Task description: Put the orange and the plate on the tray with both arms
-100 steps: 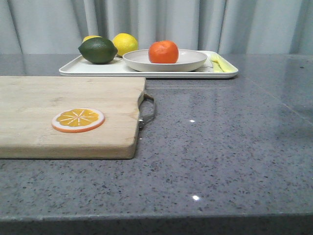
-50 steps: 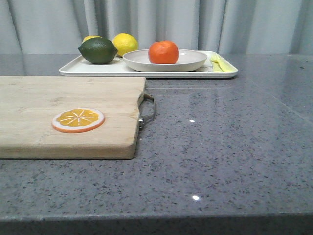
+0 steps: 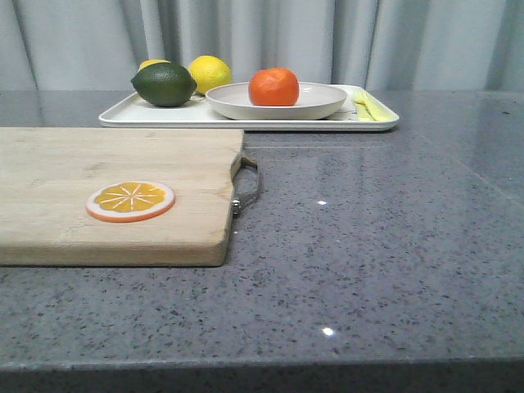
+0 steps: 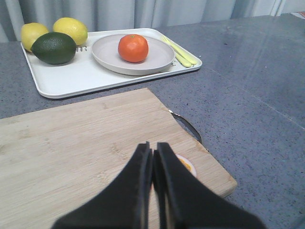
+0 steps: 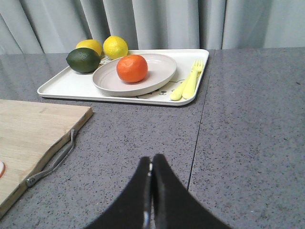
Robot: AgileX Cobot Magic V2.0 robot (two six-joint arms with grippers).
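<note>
The orange (image 3: 273,87) sits in the off-white plate (image 3: 319,100), and the plate rests on the white tray (image 3: 123,117) at the back of the table. All three also show in the left wrist view: orange (image 4: 133,47), plate (image 4: 105,51), tray (image 4: 71,78); and in the right wrist view: orange (image 5: 132,67), plate (image 5: 159,71), tray (image 5: 62,83). My left gripper (image 4: 152,147) is shut and empty above the wooden cutting board. My right gripper (image 5: 151,160) is shut and empty above the grey tabletop. Neither gripper shows in the front view.
A dark green lime (image 3: 164,84) and two yellow lemons (image 3: 210,72) lie on the tray's left part, a yellow fork and spoon (image 3: 367,105) on its right. A wooden cutting board (image 3: 98,164) with a metal handle (image 3: 248,187) holds an orange slice (image 3: 131,201).
</note>
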